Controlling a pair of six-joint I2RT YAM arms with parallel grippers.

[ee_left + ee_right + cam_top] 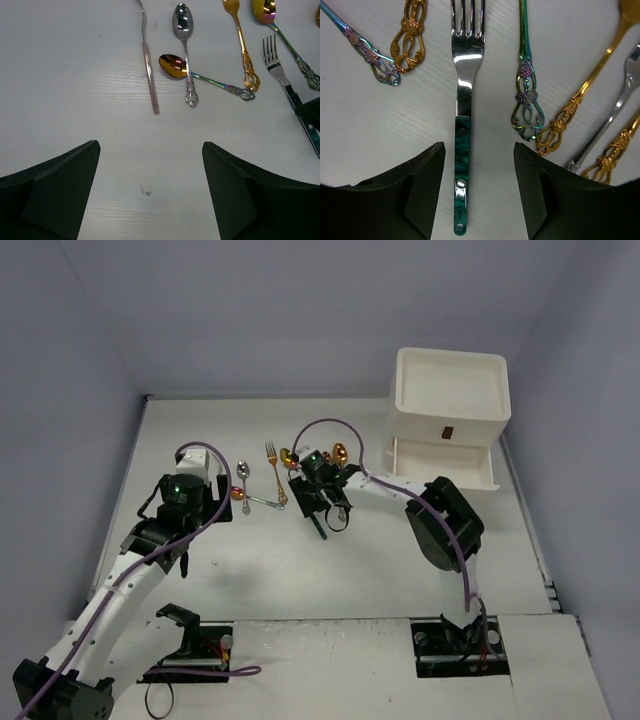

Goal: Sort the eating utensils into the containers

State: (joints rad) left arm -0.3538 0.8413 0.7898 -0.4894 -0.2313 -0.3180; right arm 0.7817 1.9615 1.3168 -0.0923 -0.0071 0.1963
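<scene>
A silver fork with a teal handle (462, 165) lies flat on the table between the fingers (420, 190) of my right gripper (479, 170), which is open and low around the handle without touching it. Several gold, silver and iridescent spoons and forks lie beside it, such as an iridescent handle (525, 100). My left gripper (150, 170) is open and empty over bare table. Ahead of it lie a silver spoon (183, 30), a gold-bowled spoon (172, 65) and a gold fork (242, 50). The cream-white cabinet (450, 390) stands at the back right with one drawer (445, 468) pulled open.
A thin pink-handled utensil (149, 65) lies to the left of the spoons. Grey walls close the table on three sides. The right arm (440, 525) reaches from the near right across to the utensil cluster (270, 480) at mid-table.
</scene>
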